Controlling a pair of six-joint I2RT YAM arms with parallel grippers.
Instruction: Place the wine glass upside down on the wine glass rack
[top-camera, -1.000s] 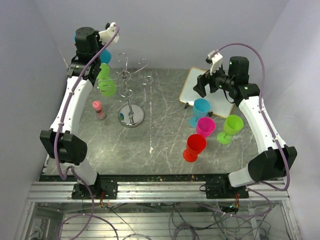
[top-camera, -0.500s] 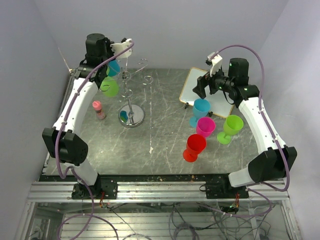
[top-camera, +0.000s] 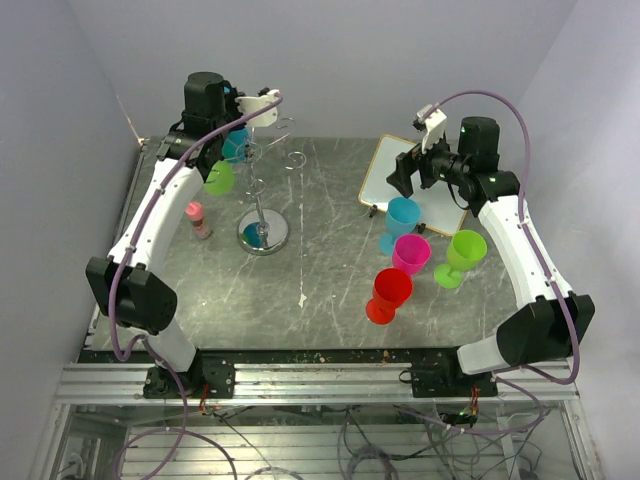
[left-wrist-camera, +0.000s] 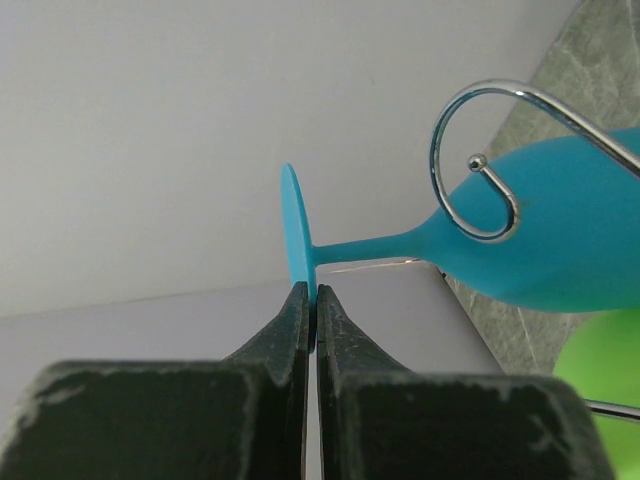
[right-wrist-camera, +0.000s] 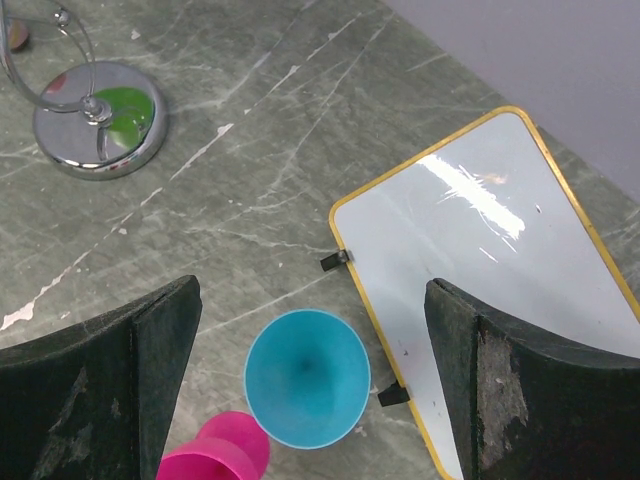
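My left gripper is shut on the round foot of a blue wine glass, held on its side with the bowl to the right. A curled arm of the silver wine glass rack crosses in front of its stem. In the top view the glass sits high among the rack's scrolls, beside a green glass hanging on the rack. My right gripper is open and empty above a second blue glass standing upright on the table.
A pink glass, a red glass and a green glass stand at the right front. A yellow-edged whiteboard lies at the back right. A small pink bottle stands left of the rack's base.
My left arm has swung right and slightly toward the front, carrying the blue glass in among the rack's arms. The hanging green glass has shifted. The right arm has stayed still.
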